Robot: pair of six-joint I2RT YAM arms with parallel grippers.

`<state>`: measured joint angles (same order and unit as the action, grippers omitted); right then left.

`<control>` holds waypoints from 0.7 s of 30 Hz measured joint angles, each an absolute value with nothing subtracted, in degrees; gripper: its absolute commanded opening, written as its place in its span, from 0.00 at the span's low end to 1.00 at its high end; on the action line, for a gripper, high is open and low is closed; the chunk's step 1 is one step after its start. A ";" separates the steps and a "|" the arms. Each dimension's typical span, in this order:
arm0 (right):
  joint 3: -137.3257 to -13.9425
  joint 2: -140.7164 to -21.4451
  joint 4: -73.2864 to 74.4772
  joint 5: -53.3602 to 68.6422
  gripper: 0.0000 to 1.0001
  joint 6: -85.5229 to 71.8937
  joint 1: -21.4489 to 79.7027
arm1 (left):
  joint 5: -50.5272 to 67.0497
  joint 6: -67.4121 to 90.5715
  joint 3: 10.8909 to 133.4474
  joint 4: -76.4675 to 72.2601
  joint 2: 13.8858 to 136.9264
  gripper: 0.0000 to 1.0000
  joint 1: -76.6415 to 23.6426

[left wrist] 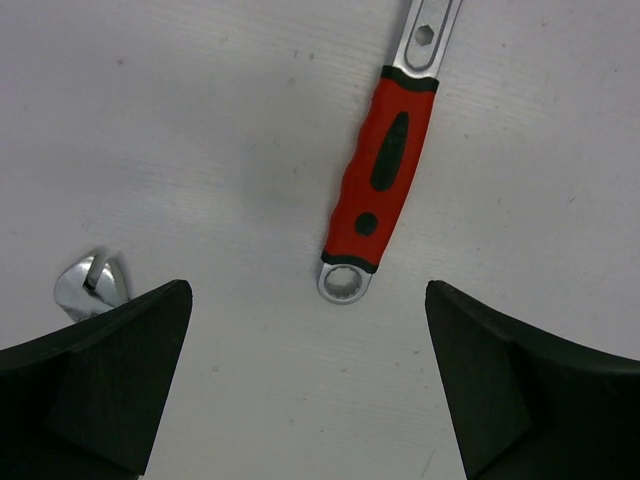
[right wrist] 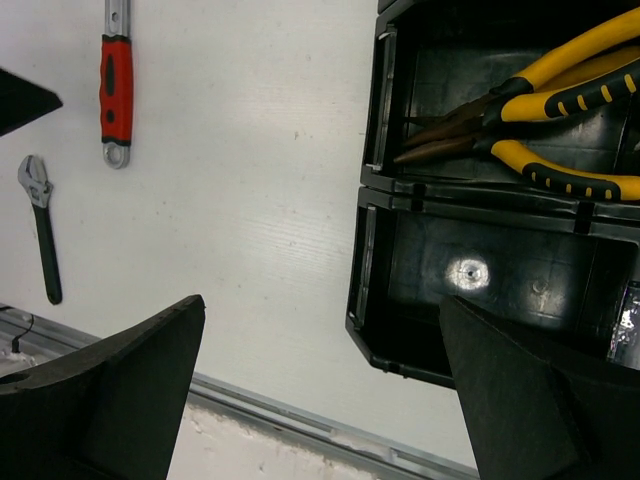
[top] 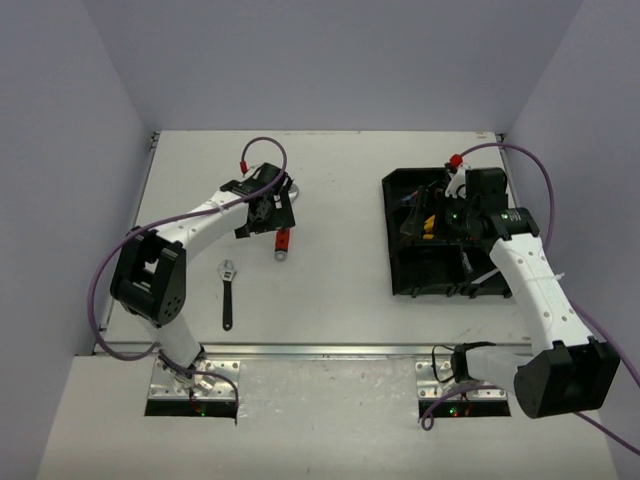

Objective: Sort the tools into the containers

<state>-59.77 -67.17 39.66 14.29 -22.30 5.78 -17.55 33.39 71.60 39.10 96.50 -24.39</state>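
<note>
A red-handled wrench point(left wrist: 382, 180) lies on the white table, also in the top view point(top: 282, 241) and the right wrist view point(right wrist: 116, 88). My left gripper point(top: 268, 210) hovers over it, open and empty, the ring end between the fingers point(left wrist: 110, 380). A black-handled adjustable wrench point(top: 228, 293) lies nearer the front; its head shows in the left wrist view point(left wrist: 90, 285) and the whole tool in the right wrist view point(right wrist: 42, 225). The black organiser tray point(top: 405, 282) stands at right. Yellow-handled pliers point(right wrist: 540, 115) lie in one compartment. My right gripper point(top: 440, 215) is open and empty above the tray.
A red cable plug on my right wrist shows at the tray's far edge. The tray's near compartment point(right wrist: 480, 285) shows a bare floor. A metal rail point(right wrist: 300, 420) runs along the table's front edge. Grey walls enclose the table.
</note>
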 measured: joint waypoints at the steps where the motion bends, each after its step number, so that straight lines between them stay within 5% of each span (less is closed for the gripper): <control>1: -59.70 -66.99 39.61 14.41 0.99 -22.32 5.80 | -17.36 33.25 73.17 39.03 98.56 1.00 -24.38; 10: -56.87 -63.77 38.35 17.61 0.99 -22.68 5.89 | -16.64 31.93 82.55 38.14 111.89 1.00 -24.38; 21: -54.97 -63.05 37.19 20.39 0.99 -23.30 6.07 | -14.89 29.13 80.09 37.05 112.51 0.94 -24.38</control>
<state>-54.97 -63.05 37.19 20.39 -23.30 6.07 -14.89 29.13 80.09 37.05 112.51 -24.38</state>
